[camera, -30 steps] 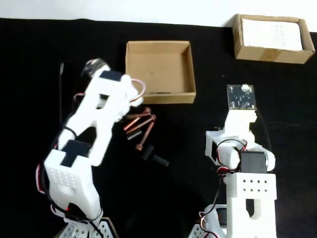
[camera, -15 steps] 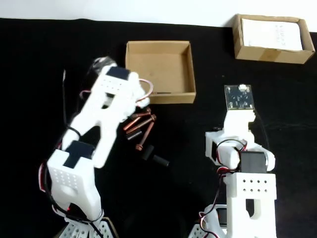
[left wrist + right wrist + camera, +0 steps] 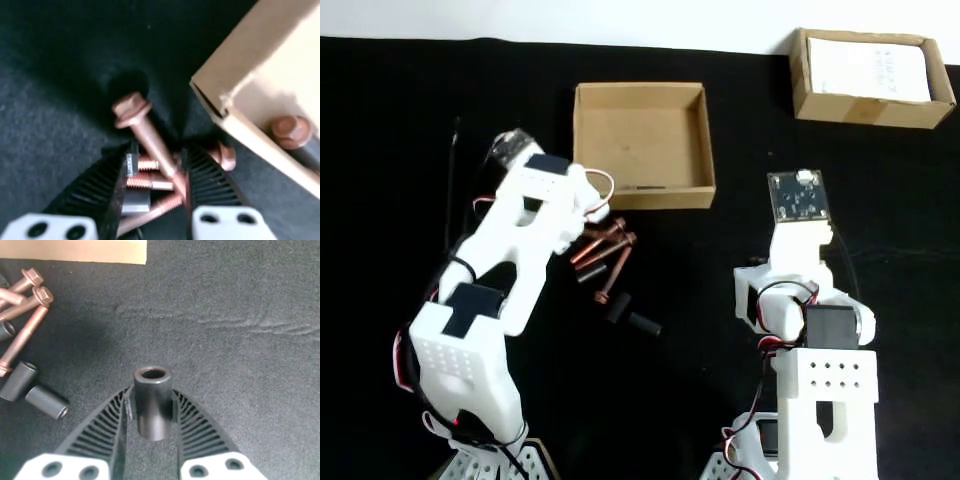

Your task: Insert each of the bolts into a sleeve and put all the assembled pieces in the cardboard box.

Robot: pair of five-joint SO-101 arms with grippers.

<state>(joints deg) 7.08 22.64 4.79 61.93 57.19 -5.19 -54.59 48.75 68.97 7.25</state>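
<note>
My left gripper (image 3: 157, 150) is part open around a copper bolt (image 3: 142, 130) that lies slantwise between its fingers, head (image 3: 131, 107) outward, just above the pile of other bolts (image 3: 147, 182) and close to a corner of the cardboard box (image 3: 260, 75). In the high view the left arm (image 3: 535, 215) covers part of the bolt pile (image 3: 610, 245) in front of the box (image 3: 640, 195). My right gripper (image 3: 152, 395) is shut on a black sleeve (image 3: 151, 402), its bore facing the camera, above bare black cloth. Two loose sleeves (image 3: 630, 315) lie below the bolts.
A bolt head (image 3: 291, 129) with something dark behind it sits against the box's cardboard. A second cardboard box (image 3: 870, 75) holding white paper stands at the back right. Black cloth covers the table, with open room between the two arms.
The left arm swung toward the cardboard box, then drew back left and down over the bolt pile. The right arm's wrist stayed almost still.
</note>
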